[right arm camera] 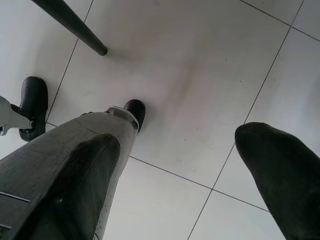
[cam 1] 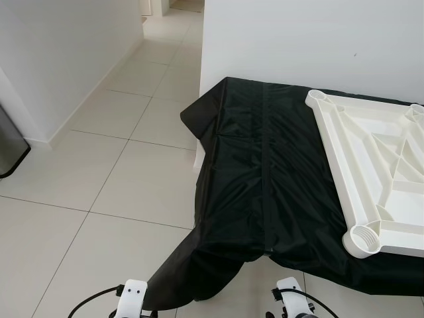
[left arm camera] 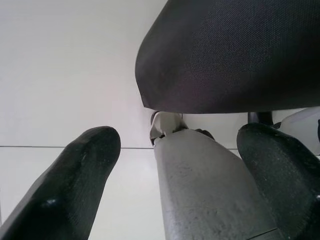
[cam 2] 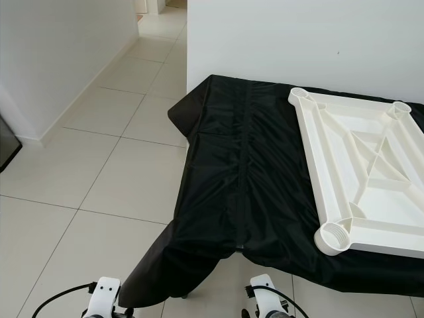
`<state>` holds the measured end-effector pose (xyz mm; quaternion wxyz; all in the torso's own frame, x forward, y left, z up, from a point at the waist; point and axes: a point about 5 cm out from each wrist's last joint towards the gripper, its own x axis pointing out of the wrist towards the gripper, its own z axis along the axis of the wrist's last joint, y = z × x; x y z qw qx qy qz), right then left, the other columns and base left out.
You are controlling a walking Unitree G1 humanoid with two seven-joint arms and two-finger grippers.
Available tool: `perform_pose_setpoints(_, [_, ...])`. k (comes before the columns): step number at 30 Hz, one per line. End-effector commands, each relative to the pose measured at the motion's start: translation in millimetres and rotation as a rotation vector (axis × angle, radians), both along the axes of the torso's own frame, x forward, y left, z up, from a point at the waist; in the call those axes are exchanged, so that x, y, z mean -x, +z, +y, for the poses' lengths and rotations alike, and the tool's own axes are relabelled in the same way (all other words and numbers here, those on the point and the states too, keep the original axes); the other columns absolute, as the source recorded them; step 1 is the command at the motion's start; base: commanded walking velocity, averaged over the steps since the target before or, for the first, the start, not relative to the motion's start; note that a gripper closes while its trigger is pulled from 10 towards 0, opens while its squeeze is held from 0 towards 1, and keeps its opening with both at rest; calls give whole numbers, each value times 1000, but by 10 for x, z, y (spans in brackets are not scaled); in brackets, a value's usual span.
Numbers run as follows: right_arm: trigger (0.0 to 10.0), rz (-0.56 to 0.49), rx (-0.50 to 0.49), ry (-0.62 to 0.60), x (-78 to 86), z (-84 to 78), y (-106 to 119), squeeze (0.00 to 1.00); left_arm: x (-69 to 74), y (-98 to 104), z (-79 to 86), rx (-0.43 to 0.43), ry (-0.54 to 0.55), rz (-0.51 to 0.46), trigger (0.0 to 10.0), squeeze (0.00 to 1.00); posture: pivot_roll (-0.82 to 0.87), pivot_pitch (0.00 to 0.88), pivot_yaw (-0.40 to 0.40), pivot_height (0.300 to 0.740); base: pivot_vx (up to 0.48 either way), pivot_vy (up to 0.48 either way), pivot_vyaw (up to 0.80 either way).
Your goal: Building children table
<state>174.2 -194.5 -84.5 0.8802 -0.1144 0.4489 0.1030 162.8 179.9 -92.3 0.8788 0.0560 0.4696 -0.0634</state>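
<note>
Left eye view: white tiled floor (cam 1: pixel 112 165) takes the whole robot's-left half, open and running up into a corridor between white walls (cam 1: pixel 59 53); dark bin-like object (cam 1: pixel 10 142) at far left edge by the wall. Surface covered in black cloth (cam 1: pixel 258 172) fills centre-right, back edge against a white wall (cam 1: pixel 298 40), cloth corner drooping off the near-left edge well above the floor. White plastic children's tabletop (cam 2: pixel 361 175) lies upside down on the right part of the surface, ribs and round leg sockets facing up; near-left socket (cam 2: pixel 332 237) sits close to the cloth's front edge, far sockets near the back wall, right side cut by frame. Wide bare strip of cloth left of the tabletop.

Both arms hang low at frame bottom, white wrist ends (cam 1: pixel 130 296) and (cam 1: pixel 290 295) over the floor, short of the surface edge.

Left wrist view: left gripper (left arm camera: pixel 175 185) spread wide, holding nothing, robot leg between the fingers, cloth hem overhead.

Right wrist view: right gripper (right arm camera: pixel 185 185) spread wide, empty, above floor tiles; thin dark surface leg (right arm camera: pixel 70 22) ahead.
</note>
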Motion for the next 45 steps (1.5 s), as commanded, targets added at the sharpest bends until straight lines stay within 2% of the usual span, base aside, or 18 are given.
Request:
perform_pose_setpoints(1, [10000,13,6,-7,43,-32,-16,0,137,-59,13,-19,-6,54,10000,0,26,0,-51,740,0,0,0])
perform_pose_setpoints(13, [10000,-13,17,-4,9,-15,0,0,5,-3,44,-25,51,0,10000,0,26,0,-47,740,0,0,0])
perform_pose_setpoints(29, [10000,-48,17,-8,-32,0,23,0,-114,51,13,24,101,-51,10000,0,28,0,-49,740,0,0,0])
perform_pose_setpoints(37, [10000,-37,-2,-9,-34,12,20,0,-104,45,-2,88,139,-40,10000,0,24,0,-50,740,0,0,0])
perform_pose_setpoints(45, [10000,-26,-28,-20,-17,27,10,0,-81,34,-11,104,144,-32,10000,0,21,0,-50,740,0,0,0])
